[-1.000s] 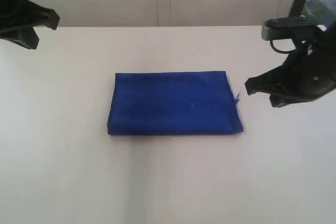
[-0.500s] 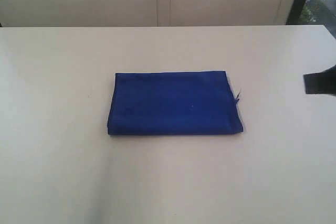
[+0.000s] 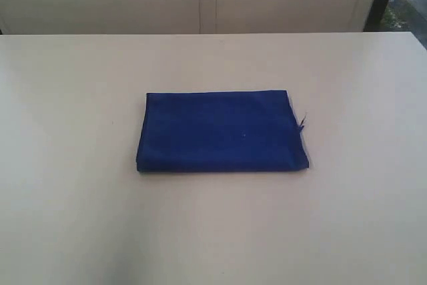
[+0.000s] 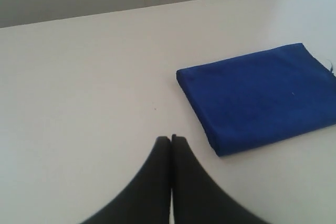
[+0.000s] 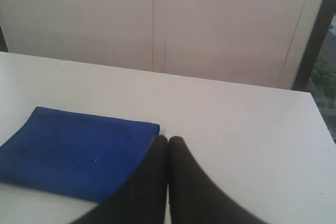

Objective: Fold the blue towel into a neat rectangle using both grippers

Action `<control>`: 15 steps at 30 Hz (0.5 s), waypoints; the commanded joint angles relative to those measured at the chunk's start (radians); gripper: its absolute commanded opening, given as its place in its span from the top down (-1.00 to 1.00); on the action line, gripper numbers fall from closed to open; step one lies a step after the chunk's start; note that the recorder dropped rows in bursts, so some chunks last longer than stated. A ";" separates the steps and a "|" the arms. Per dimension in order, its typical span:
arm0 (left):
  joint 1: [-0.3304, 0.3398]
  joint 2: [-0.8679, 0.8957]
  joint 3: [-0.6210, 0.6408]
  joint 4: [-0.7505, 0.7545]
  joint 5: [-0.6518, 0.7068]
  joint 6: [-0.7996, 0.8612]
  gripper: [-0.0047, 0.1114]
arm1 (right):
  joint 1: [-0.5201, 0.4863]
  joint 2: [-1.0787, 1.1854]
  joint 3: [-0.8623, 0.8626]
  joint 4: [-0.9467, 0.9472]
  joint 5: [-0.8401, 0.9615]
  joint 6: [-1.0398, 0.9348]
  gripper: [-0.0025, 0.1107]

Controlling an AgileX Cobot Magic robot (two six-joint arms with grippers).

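Exterior view — blue towel [image 3: 222, 131] folded flat, wrist views — left claw [image 4: 171, 139], right claw [image 5: 168, 139] closed, empty

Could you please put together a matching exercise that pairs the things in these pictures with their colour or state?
Things:
1. blue towel
2. left gripper
3. table
4. loose thread

Colour or state:
A. black, jaws shut, holding nothing
B. white and flat, under the cloth
C. folded into a rectangle
D. sticking out at the cloth's edge

Pairs: 1-C, 2-A, 3-B, 4-D
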 commanded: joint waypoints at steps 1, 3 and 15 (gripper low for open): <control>-0.001 -0.008 0.017 -0.015 -0.014 0.015 0.92 | -0.003 -0.029 0.011 -0.013 -0.027 -0.002 0.96; -0.001 -0.008 0.017 -0.015 -0.014 0.015 0.92 | -0.003 -0.029 0.011 -0.013 -0.027 -0.002 0.96; -0.001 -0.008 0.017 -0.015 -0.014 0.015 0.92 | -0.070 -0.082 0.013 -0.013 -0.027 -0.005 0.96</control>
